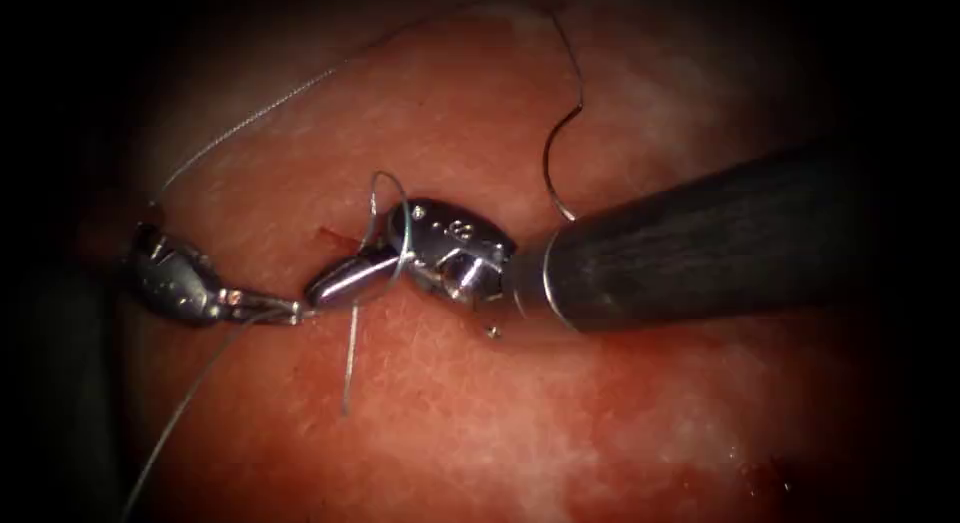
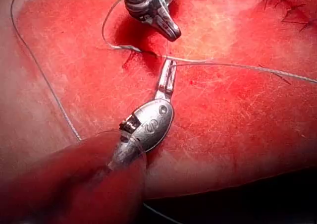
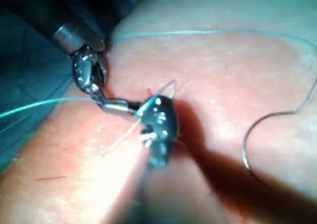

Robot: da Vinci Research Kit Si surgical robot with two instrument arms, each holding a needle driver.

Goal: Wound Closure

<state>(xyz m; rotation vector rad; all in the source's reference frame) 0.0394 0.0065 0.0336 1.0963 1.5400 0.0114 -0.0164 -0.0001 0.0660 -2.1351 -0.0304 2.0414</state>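
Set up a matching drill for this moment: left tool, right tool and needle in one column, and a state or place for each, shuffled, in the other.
1. left tool
2. right tool
3. needle

A. has thread looped around it
B. lies free on the tissue, right of the cut
C. jaws shut on the thread

Pairs: 1-C, 2-A, 3-B

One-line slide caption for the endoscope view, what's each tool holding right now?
Left tool grips the thread; right tool, thread looped around it, holds nothing visible; the needle lies free on the tissue.
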